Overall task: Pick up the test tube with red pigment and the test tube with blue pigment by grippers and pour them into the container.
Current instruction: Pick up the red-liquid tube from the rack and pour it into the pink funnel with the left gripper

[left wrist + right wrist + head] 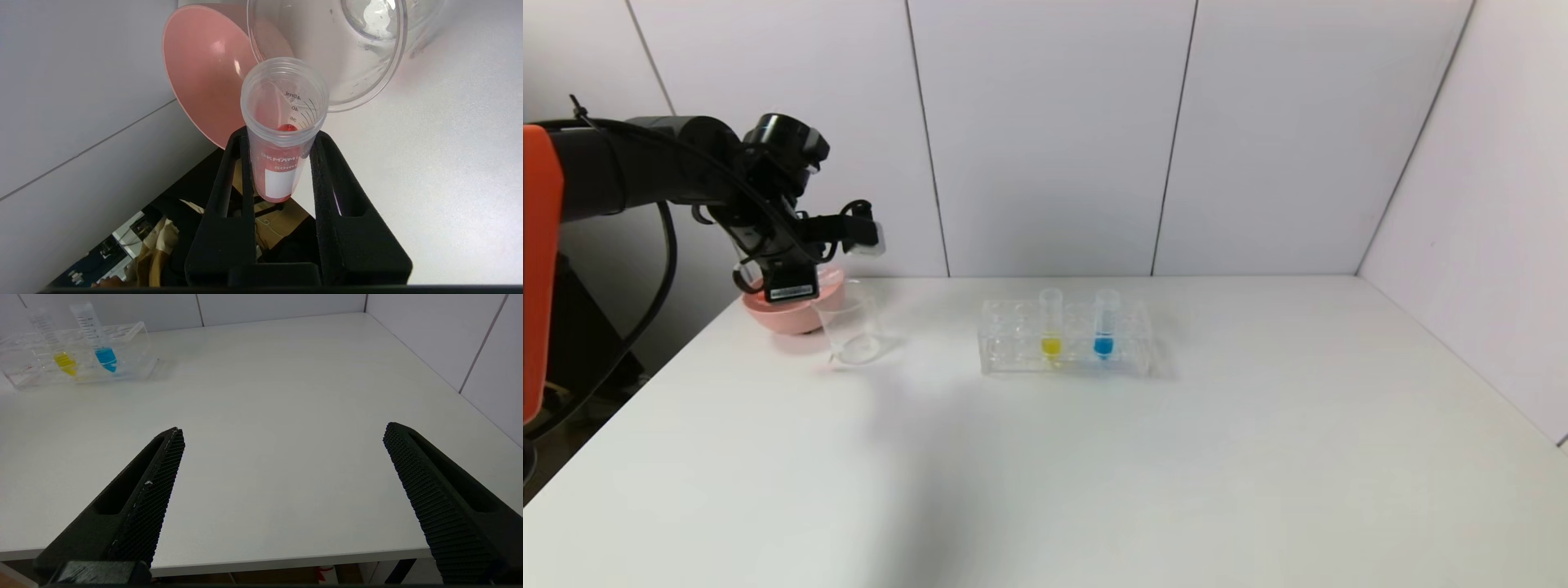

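My left gripper is shut on the test tube with red pigment, held at the table's far left. The tube's open mouth points towards the rim of the clear container, and red pigment shows inside the tube. The test tube with blue pigment stands upright in the clear rack. My right gripper is open and empty, low over the table's near edge and far from the rack; it does not show in the head view.
A pink bowl sits just left of the container, below the left gripper. A tube with yellow pigment stands in the rack beside the blue one. White walls enclose the back and right of the table.
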Robot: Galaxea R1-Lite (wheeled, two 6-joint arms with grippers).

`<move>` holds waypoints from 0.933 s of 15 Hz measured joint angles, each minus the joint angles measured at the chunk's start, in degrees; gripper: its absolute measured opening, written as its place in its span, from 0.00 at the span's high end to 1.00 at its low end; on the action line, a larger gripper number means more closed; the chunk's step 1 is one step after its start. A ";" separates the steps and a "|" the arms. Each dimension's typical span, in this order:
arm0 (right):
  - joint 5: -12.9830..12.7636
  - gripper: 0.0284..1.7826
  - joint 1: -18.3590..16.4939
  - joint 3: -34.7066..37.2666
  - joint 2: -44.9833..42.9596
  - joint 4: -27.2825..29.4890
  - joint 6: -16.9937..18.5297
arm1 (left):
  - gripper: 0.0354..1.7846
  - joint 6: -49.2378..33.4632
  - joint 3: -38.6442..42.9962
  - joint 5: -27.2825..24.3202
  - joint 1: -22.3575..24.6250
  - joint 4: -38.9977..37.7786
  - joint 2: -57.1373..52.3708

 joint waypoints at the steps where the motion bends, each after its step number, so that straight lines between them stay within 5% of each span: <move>1: 0.00 0.00 -0.05 0.00 0.00 -0.02 0.00 | 0.78 -0.05 -0.02 0.00 0.05 0.44 -0.01; 14: 0.00 0.00 0.00 0.00 0.00 -0.02 0.00 | 0.78 1.02 -0.52 7.47 -0.72 -0.18 0.60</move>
